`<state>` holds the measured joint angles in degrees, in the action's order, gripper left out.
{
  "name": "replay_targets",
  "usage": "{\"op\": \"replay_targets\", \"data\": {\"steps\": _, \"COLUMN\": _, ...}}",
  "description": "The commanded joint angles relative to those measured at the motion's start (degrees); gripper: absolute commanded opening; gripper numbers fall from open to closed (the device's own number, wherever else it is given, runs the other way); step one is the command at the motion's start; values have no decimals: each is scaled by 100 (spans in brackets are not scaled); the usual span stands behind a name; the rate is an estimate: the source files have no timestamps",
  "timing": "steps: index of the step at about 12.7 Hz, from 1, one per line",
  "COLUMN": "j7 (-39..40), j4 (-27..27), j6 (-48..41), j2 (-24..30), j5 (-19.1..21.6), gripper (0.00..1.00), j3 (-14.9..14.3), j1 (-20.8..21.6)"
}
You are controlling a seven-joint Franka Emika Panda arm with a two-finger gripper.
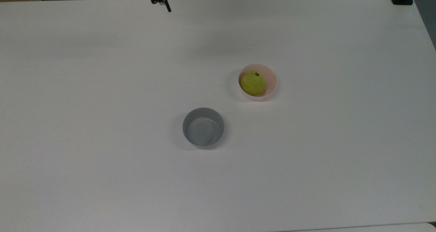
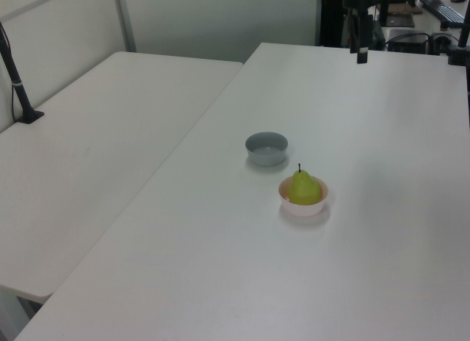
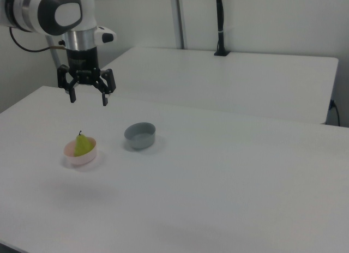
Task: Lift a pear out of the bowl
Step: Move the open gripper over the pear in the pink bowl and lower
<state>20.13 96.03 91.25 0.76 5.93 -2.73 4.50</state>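
A yellow-green pear point(image 1: 252, 83) with a dark stem sits upright in the pale pink bowl point(image 1: 271, 76), right of the table's middle in the top view. The left view has the pear point(image 2: 304, 188) in the bowl point(image 2: 302, 208) near the centre. On the right view's left, the pear point(image 3: 82, 145) rests in the bowl point(image 3: 82, 156). My gripper point(image 3: 89, 98) hangs open and empty, well above the table and behind the bowl. It is at the top view's upper edge point(image 1: 187, 1), left of the bowl, and at the left view's top right point(image 2: 360, 53).
An empty grey bowl point(image 1: 203, 127) stands left of and nearer than the pink one in the top view; it also shows in the left view point(image 2: 266, 148) and right view point(image 3: 140, 135). A second white table point(image 2: 95, 135) adjoins. A black post point(image 3: 220, 24) stands on it.
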Motion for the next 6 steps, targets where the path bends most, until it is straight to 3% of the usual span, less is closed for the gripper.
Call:
{"op": "replay_targets", "data": {"steps": 1, "j7": -1419, "j4": 468, "j6": 927, "j2": 30, "j5": 57, "gripper": 100, "j3": -9, "j1": 655}}
{"op": "replay_targets", "data": {"steps": 4, "j7": -2152, "j4": 583, "j6": 1614, "j2": -434, "j5": -48, "gripper": 100, "j3": 0, "j1": 1288}}
{"op": "replay_targets", "data": {"steps": 6, "j7": -2346, "j4": 601, "j6": 2017, "j2": -716, "j5": -101, "gripper": 100, "j3": 0, "j1": 1483}}
